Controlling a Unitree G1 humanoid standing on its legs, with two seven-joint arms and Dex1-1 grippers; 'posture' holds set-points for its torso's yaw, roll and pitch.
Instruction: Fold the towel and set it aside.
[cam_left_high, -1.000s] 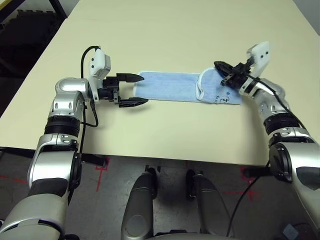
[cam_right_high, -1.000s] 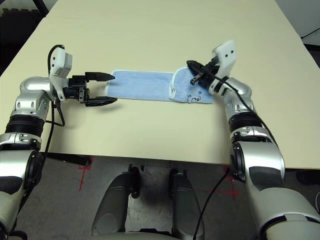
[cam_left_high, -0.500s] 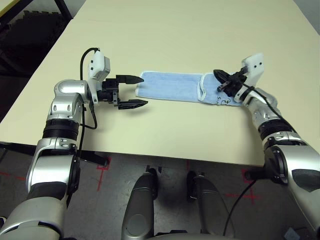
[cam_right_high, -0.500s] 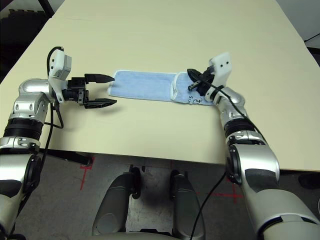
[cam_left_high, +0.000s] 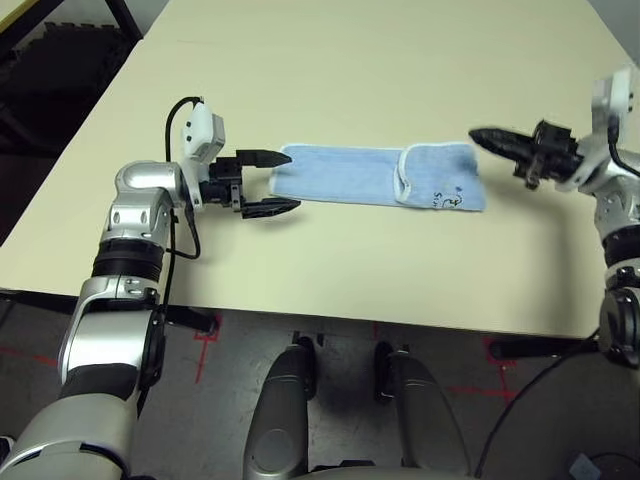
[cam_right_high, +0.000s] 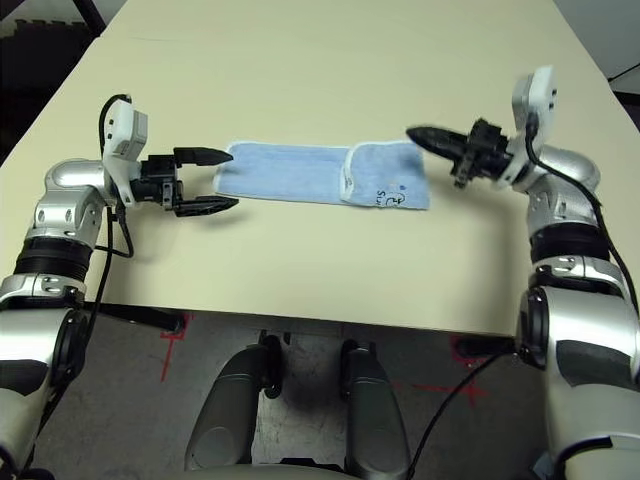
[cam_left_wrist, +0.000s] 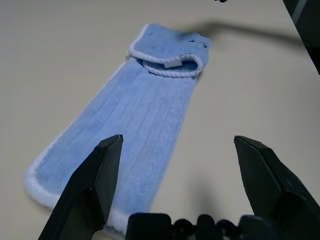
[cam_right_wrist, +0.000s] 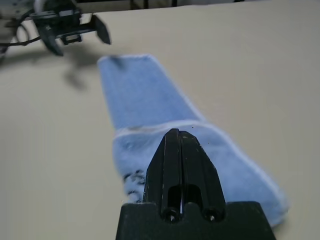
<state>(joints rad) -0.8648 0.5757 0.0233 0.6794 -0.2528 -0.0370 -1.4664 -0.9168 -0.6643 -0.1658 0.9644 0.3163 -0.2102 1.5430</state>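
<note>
Flanking the towel: left gripper spread wide, right gripper pinched shut, empty.

The worktop lies bare beyond the towel and along its near side. The towel is a flat, low strip. The left tool stands spread at one end; the right tool, pinched together, hovers just past the other.

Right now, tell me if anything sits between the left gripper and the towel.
Nothing visible does. The left gripper hangs with jaws open right at the towel's near end, with bare table around it. The right gripper, jaws shut, is off the far end.
</note>
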